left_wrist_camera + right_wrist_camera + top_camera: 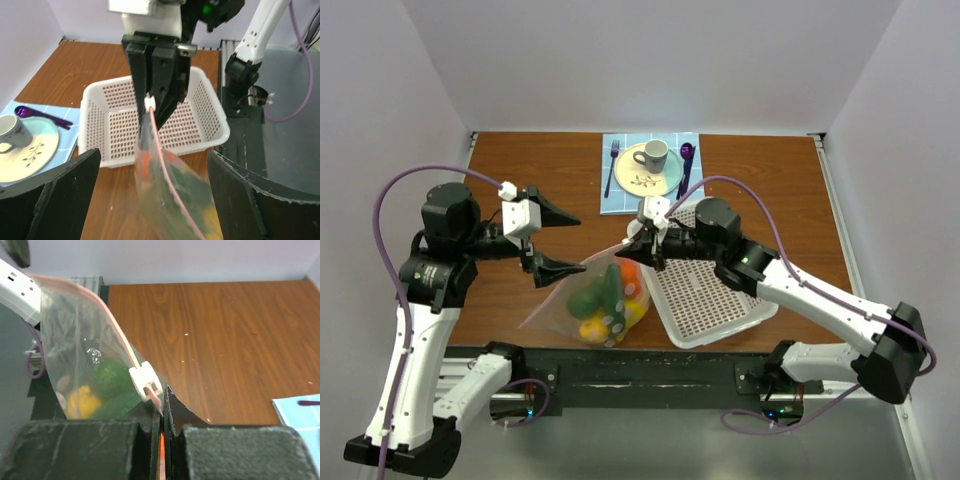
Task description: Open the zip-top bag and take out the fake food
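1. We see R gripper [642,246] clenched on zip-top bag [575,300] at its zip edge, just left of basket [710,295].
2. L gripper [581,243] wide open, empty, farther left of basket.
3. Fake food [610,300] sits inside bag.

- Left hand [580,244] spread wide, just left of the zip-top bag [560,305]. The gap between its fingers faces the bag's raised corner, nothing between.
- Right hand [634,247] is pinched onto that corner, closing off the right side.
- White basket [705,300] sits just right of the bag, partly under the right arm.
- Blue cloth [615,200] with plate [642,181] takes the far middle.
- Bare worktop [530,175] at far left and far right gives passing room.
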`<act>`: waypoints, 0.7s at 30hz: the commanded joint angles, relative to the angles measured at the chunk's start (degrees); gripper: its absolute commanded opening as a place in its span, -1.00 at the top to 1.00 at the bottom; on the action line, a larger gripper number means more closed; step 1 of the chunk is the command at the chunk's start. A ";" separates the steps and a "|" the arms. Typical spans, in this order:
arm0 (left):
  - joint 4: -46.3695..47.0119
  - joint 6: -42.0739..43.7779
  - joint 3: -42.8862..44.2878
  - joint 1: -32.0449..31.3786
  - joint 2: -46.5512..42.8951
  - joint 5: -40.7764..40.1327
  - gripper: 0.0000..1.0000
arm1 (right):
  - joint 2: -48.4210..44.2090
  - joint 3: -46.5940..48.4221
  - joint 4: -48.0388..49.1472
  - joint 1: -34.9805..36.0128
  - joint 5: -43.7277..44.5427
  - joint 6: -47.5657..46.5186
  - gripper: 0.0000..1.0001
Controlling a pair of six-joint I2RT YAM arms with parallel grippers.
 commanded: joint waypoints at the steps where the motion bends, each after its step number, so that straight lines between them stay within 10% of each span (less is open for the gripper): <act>1: 23.53 -21.57 -5.66 -1.07 -2.57 4.98 -0.82 | 2.26 5.82 4.02 -0.30 -2.80 3.16 1.00; 21: 17.92 -11.05 -2.41 -3.80 0.95 -12.51 -0.04 | 14.31 18.39 1.30 1.81 -3.24 4.66 1.00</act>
